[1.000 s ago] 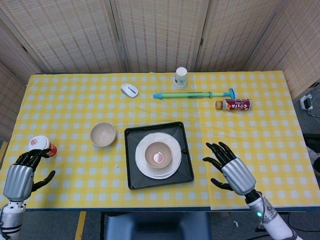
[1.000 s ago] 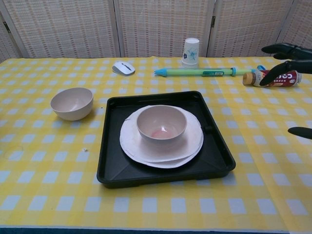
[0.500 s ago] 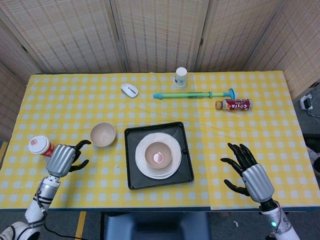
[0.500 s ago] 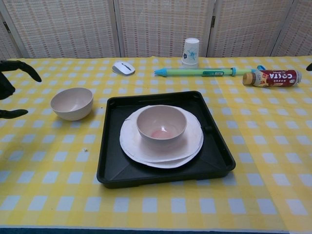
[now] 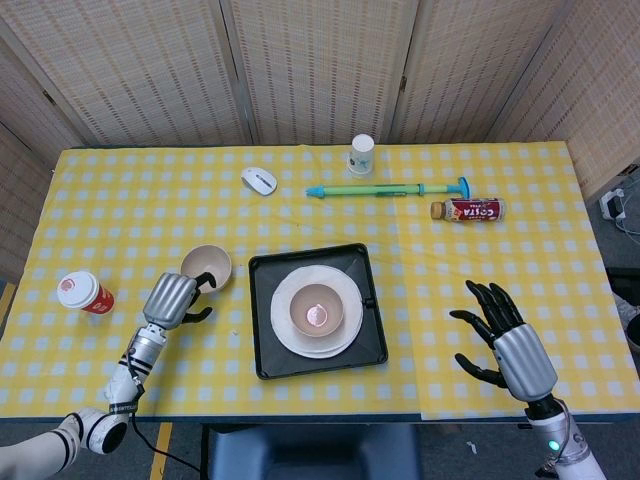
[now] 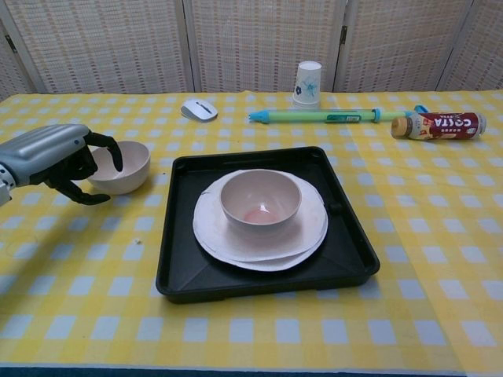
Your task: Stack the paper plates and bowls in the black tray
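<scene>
My left hand [image 6: 59, 157] is at the loose bowl [image 6: 126, 166], left of centre in the chest view.

Its fingers hook over the bowl's near rim, thumb below; I cannot tell if it grips. The black tray [image 5: 266, 352] at centre holds paper plates [image 5: 290, 340] with a second bowl [image 5: 317, 308] on top. My right hand [image 5: 505, 337], lower right, is spread wide and holds nothing.

Head view looks steeply down from high; chest view low, nearer, sharing the black tray [image 5: 266, 318] [image 6: 346, 236]
</scene>
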Tool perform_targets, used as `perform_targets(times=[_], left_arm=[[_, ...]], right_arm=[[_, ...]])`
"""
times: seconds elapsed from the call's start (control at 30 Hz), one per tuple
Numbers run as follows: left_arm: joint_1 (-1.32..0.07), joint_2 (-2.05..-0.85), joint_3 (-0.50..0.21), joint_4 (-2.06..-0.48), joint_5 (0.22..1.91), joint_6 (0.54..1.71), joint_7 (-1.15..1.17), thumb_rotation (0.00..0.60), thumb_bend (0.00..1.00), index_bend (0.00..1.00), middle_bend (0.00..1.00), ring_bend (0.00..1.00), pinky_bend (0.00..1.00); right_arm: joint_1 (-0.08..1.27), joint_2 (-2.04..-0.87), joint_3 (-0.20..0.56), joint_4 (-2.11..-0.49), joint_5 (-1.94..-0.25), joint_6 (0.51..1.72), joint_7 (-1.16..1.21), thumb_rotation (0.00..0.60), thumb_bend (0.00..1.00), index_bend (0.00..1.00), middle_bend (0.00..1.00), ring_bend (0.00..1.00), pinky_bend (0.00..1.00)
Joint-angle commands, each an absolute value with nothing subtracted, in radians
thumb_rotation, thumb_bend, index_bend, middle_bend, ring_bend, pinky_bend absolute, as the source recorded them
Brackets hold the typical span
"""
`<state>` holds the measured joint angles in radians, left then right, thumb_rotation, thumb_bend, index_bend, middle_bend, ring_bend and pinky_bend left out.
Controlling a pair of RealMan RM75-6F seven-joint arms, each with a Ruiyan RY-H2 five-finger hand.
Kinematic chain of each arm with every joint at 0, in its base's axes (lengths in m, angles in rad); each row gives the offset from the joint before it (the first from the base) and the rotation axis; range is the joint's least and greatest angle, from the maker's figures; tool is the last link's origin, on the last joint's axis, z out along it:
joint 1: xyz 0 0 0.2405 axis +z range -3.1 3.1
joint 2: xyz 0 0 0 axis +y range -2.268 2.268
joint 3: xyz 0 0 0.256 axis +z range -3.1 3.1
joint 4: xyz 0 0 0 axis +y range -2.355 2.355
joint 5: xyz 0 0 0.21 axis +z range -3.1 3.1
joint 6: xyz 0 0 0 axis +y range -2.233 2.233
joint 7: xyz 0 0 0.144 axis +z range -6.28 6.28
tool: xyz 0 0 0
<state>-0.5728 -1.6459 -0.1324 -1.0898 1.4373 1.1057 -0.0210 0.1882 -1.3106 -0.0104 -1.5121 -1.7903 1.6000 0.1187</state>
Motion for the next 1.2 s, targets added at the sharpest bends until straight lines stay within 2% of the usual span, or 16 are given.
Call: perform_targets(times=[0.03,0.23,0.67,0.87,1.2], left_arm=[[-0.589,-1.669,-0.134,-1.058,1.431,1.089,-0.035,0.6,0.27,0.48,1.0,0.95,1.0],[-0.606,-1.703,-0.131,-0.989,1.433,1.076,-0.058,0.6,0.28,0.5,1.0,0.96,1.0],[-0.631,-1.765,-0.118,-0.856,1.452,1.077,-0.138,0.6,0.42,0.59,1.0,0.97,1.0],[-0.629,-1.788,-0.101,-0.813,1.496,1.145,-0.185,0.6,0.43,0.6,1.0,0.98,1.0],[-0.617,-1.755,-0.094,-0.902,1.522,1.215,-0.149,0.6,0.43,0.6,1.0,0.98,1.0]], right_arm=[[0.188,-1.311,-0.01,-1.511,-1.789,1.599,0.119,0.6,0.26,0.3,0.0,0.0,0.0],[0.189,-1.308,-0.009,-1.512,-1.784,1.595,0.122,0.6,0.26,0.3,0.0,0.0,0.0],[0.193,-1.31,0.002,-1.503,-1.76,1.581,0.121,0.6,0.26,0.3,0.0,0.0,0.0],[0.194,-1.311,0.003,-1.501,-1.755,1.576,0.12,0.6,0.26,0.3,0.0,0.0,0.0],[0.186,-1.302,-0.004,-1.512,-1.777,1.601,0.124,0.6,0.26,0.3,0.0,0.0,0.0]])
